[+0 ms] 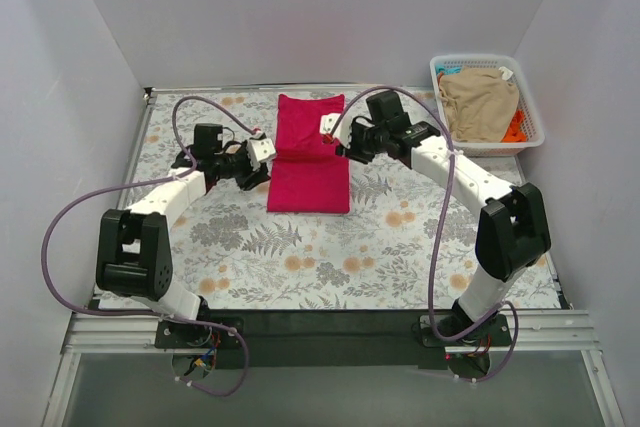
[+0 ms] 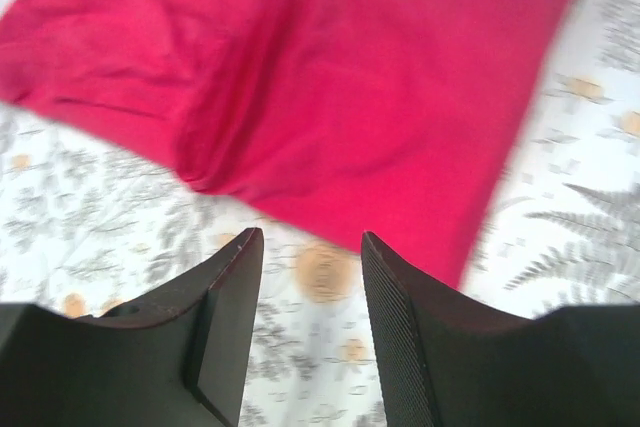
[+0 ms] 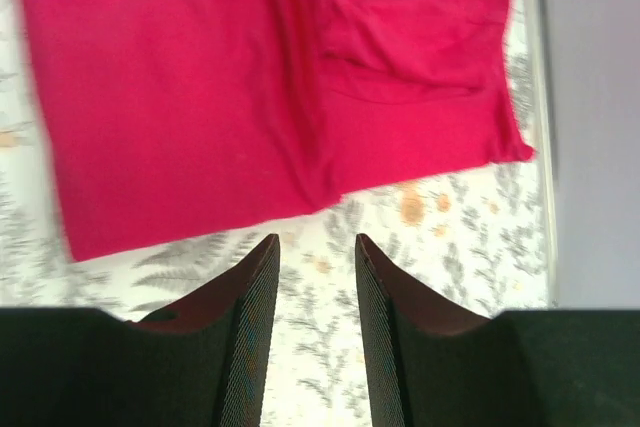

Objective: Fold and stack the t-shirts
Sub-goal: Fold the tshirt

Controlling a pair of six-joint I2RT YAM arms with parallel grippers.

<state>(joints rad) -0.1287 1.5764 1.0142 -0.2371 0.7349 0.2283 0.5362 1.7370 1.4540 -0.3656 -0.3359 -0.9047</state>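
1. The left tool (image 1: 262, 153) is low over the bench (image 1: 300, 257), just beside the left edge of the pink shirt (image 1: 310, 157) at about mid-length. Its jaws are partly open and hold nothing. In the left wrist view only bare floral bench shows between the fingers (image 2: 235, 287).
2. The pink shirt lies flat in the middle of the bench, towards the far side. It is already narrowed into a long strip, with a crease across its middle.
3. The right tool (image 1: 332, 129) mirrors the left one, just beside the shirt's right edge. It is also partly open and empty.
4. A white basket (image 1: 487, 59) sits at the far right corner. It holds a tan shirt (image 1: 480, 102) and a bit of orange cloth (image 1: 514, 127).
5. The step in hand looks like folding the strip in half.
   - Each tool should pinch every layer at matching corners of the same end.
   - Both should lift only a little and travel together at one pace.
   - The lifted edge should land squarely on the opposite edge.
   - The cloth is soft, so uneven speed would likely skew or wrinkle it.
6. Several things are hard to make out.
   - Both wrist views are blurred.
   - The sleeves are tucked out of sight, and the number of layers at each edge cannot be told.

   - The tan shirt covers most of the basket, so how many shirts wait there cannot be told.
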